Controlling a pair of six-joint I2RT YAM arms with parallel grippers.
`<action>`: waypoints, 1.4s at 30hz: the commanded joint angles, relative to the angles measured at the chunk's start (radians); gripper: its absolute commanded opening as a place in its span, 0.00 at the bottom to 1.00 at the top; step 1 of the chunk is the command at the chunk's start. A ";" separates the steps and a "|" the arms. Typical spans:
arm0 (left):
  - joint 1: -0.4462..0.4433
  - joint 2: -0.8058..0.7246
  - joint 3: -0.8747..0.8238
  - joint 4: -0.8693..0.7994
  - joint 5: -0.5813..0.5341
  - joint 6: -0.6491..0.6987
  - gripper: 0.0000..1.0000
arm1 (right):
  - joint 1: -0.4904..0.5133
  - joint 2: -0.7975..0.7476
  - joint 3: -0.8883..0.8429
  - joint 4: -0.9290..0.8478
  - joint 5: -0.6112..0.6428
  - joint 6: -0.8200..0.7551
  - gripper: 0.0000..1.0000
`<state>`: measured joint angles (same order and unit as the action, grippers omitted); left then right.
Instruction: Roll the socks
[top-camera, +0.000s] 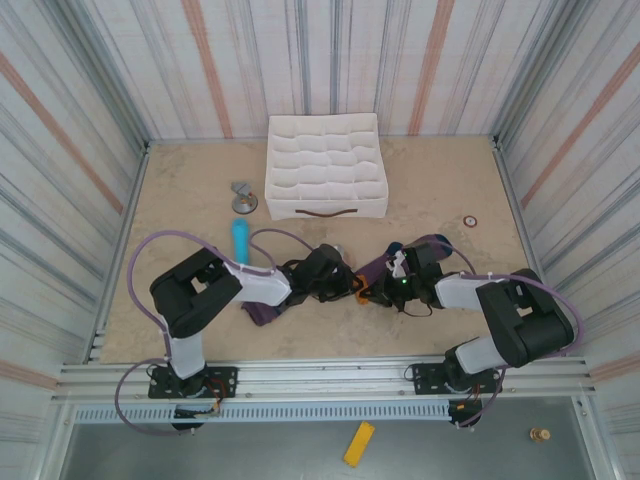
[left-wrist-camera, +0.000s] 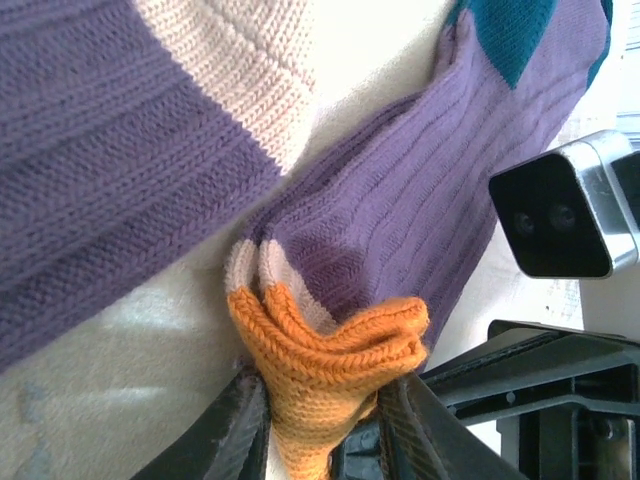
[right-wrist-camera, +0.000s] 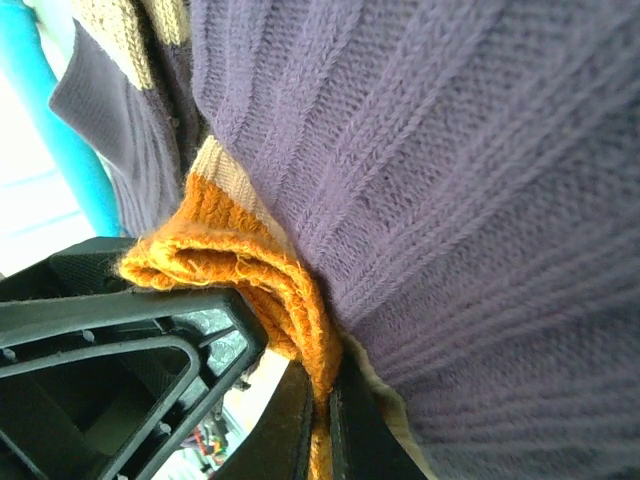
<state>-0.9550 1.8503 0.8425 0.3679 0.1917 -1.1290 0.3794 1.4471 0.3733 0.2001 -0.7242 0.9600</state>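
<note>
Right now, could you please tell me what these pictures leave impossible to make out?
- Top view: socks largely hidden under both arms.
- Left wrist: left gripper, around orange cuff, cut by bottom edge.
- Right wrist: right gripper likewise cut.
- Top view: round object too small to identify.

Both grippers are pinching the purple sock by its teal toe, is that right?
No: the right one pinches the purple sock by its orange cuff, and the left is still closing around it. The left wrist view shows the cuff in the left gripper, the teal toe free at the far end; the right wrist view shows the right gripper shut on it.
</note>
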 joint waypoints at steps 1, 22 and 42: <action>0.017 0.065 -0.013 -0.151 -0.026 -0.009 0.32 | -0.008 0.019 -0.021 -0.005 -0.014 0.031 0.00; 0.032 -0.010 0.076 -0.360 -0.003 -0.049 0.00 | 0.047 -0.234 0.197 -0.481 0.188 -0.301 0.52; 0.076 -0.111 0.117 -0.519 0.126 -0.212 0.00 | 0.832 -0.381 0.237 -0.562 1.224 -0.625 0.64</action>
<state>-0.8890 1.7790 0.9363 -0.0681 0.2966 -1.3140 1.1522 1.0496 0.6277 -0.3828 0.3031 0.4110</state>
